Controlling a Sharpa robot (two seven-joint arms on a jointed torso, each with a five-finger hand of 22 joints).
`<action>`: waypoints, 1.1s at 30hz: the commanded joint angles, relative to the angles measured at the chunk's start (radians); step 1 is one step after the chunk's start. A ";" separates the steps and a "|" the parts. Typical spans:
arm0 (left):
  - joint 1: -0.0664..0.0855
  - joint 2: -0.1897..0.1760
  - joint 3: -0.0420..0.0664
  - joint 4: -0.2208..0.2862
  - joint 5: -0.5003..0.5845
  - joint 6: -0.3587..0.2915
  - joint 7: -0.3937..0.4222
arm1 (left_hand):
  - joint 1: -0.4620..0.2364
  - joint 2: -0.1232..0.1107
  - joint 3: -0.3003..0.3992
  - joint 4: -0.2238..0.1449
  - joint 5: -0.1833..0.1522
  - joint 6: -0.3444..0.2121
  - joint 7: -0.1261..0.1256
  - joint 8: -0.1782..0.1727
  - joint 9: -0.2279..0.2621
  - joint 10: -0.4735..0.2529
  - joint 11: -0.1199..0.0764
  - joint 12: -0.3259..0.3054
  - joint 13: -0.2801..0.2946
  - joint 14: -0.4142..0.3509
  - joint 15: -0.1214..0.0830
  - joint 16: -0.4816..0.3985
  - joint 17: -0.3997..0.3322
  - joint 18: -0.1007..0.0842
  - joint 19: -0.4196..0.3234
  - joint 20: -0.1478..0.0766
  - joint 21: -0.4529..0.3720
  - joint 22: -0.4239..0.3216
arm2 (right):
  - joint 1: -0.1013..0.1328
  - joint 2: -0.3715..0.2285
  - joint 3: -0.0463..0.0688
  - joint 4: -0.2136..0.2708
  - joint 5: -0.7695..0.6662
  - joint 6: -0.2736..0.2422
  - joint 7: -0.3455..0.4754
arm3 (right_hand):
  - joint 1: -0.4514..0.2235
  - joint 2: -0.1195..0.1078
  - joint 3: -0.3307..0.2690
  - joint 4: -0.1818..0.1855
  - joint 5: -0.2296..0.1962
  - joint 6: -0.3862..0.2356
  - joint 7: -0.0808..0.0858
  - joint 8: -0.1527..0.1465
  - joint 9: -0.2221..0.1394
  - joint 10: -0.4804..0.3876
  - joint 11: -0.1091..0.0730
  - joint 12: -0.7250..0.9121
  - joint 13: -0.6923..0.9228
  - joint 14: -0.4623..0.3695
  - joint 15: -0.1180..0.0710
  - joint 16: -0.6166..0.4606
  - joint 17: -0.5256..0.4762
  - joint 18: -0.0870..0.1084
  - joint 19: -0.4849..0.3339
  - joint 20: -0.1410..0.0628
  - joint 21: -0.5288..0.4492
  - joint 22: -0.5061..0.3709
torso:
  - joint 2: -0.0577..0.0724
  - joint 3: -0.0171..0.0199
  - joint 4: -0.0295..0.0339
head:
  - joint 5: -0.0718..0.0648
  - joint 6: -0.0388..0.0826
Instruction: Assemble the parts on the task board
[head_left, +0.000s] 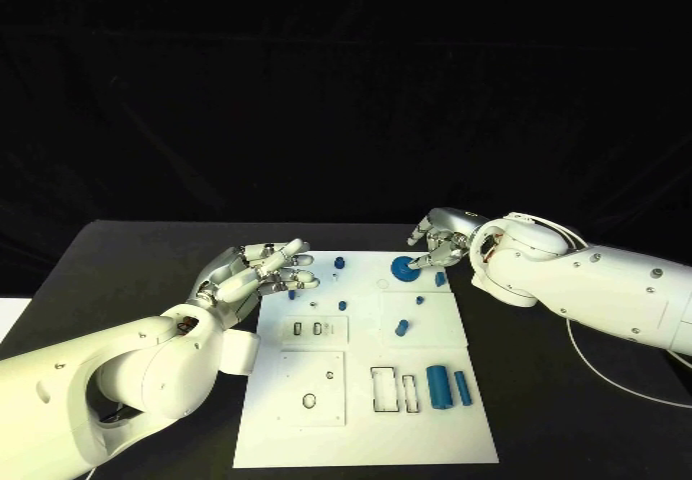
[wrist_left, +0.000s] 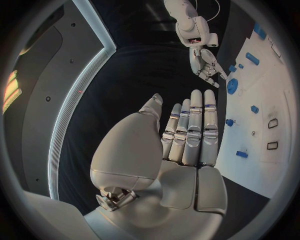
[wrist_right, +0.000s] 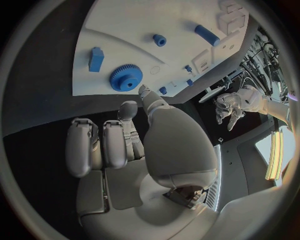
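Task board: flat white rectangular plate (head_left: 433, 425) in the middle of the black table (head_left: 130, 260), with raised white panels and dark-outlined slots.
Gear: round blue toothed gear (head_left: 407, 267) lying flat at the far edge of the board, right of centre; teeth and centre hole are plain in the right wrist view (wrist_right: 126, 78).
Right hand: silver many-fingered hand (head_left: 438, 240) on the white arm, just over the gear's far right side. Fingers are curled downward, tips close to the gear; whether they touch or grip it cannot be told.
Left hand: silver many-fingered hand (head_left: 260, 272) over the board's far left edge, holding nothing. In the left wrist view its fingers (wrist_left: 195, 131) lie straight, side by side.
Small parts: blue peg (head_left: 339, 263) near the far edge; small blue block (head_left: 441, 279) just right of the gear; short blue pieces (head_left: 343, 301) mid-board, one tilted (head_left: 404, 325).
Cylinders: two blue upright-lying cylinders (head_left: 437, 389) side by side at the near right, beside a dark rectangular slot (head_left: 388, 390).
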 joint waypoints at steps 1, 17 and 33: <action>0.001 0.004 0.001 -0.001 0.002 0.025 0.002 | 0.006 0.004 -0.003 -0.005 -0.004 0.005 0.005 -0.004 0.000 0.004 0.000 -0.005 0.002 -0.003 0.002 -0.004 0.001 0.012 0.005 0.004 -0.002 -0.001 | 0.000 0.008 0.000 -0.010 0.029 0.060 -0.029 | 0.008 0.007 -0.015 0.007 0.006 -0.001 0.005 0.006 0.001 0.008 0.002 0.064 0.076 0.059 0.008 0.034 0.046 -0.021 0.017 0.002 0.016 0.032 | 0.001 -0.0005 0.0008 | 0.000 -0.002; 0.001 0.007 0.001 -0.005 0.002 0.027 0.001 | 0.007 0.005 -0.003 -0.006 -0.004 0.006 0.005 -0.004 0.000 0.004 -0.001 -0.005 0.002 -0.003 0.002 -0.004 0.002 0.012 0.005 0.004 -0.003 -0.001 | -0.012 0.049 -0.001 -0.051 0.001 0.092 -0.031 | 0.032 0.021 -0.039 0.021 0.009 0.018 0.003 0.022 0.003 0.081 0.001 0.270 0.302 0.077 0.009 0.116 0.166 -0.029 0.035 0.004 0.034 0.069 | 0.001 -0.0005 0.0020 | -0.006 -0.009; 0.001 0.009 0.001 -0.008 0.002 0.029 -0.001 | 0.007 0.005 -0.003 -0.006 -0.004 0.006 0.005 -0.004 0.000 0.004 -0.001 -0.005 0.002 -0.003 0.002 -0.004 0.002 0.012 0.005 0.004 -0.003 -0.001 | -0.033 0.079 -0.001 -0.086 -0.038 0.104 -0.037 | 0.049 0.044 -0.030 0.012 0.017 0.052 -0.003 0.040 0.007 0.107 -0.004 0.333 0.371 0.077 0.006 0.126 0.179 -0.032 0.043 0.002 0.040 0.083 | 0.000 -0.0016 0.0020 | -0.006 -0.016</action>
